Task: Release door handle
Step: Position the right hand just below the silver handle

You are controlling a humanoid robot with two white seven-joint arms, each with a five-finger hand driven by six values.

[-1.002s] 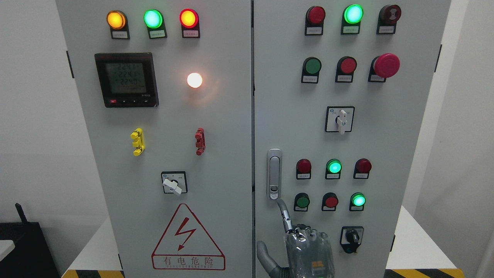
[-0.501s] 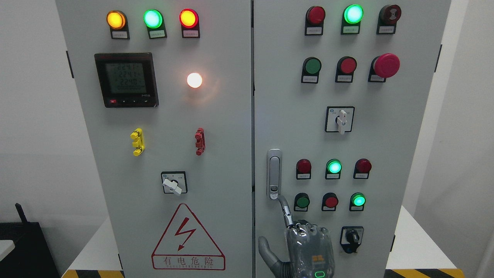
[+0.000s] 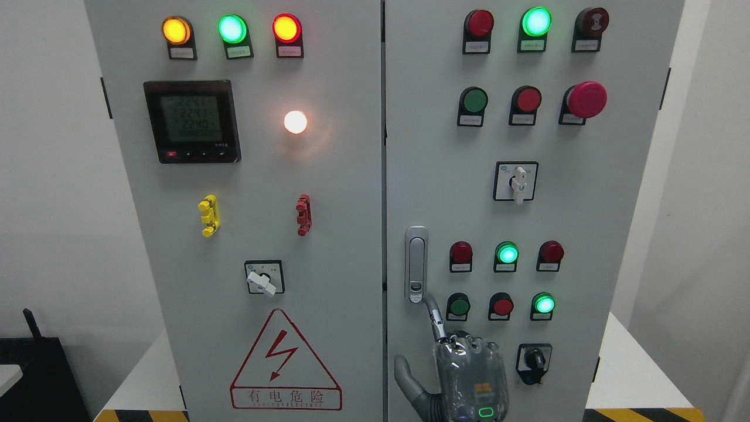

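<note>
The silver door handle [image 3: 416, 264] stands upright at the left edge of the grey cabinet's right door [image 3: 445, 187], flush in its recess. My right hand [image 3: 469, 375] comes up from the bottom edge just below it. Its index finger [image 3: 433, 316] points up, with the tip at the round lock on the handle's lower end. The thumb [image 3: 404, 375] sticks out to the left and the other fingers are curled. The hand holds nothing. The left arm is out of view.
Next to the hand on the right door are red and green buttons [image 3: 503, 305] and a black rotary switch [image 3: 534, 358]. The left door [image 3: 246, 234] carries a meter, a selector switch and a red warning triangle. A white table edge [image 3: 633, 375] shows at lower right.
My right hand has shifted a little. The index fingertip is still at the handle's lower end.
</note>
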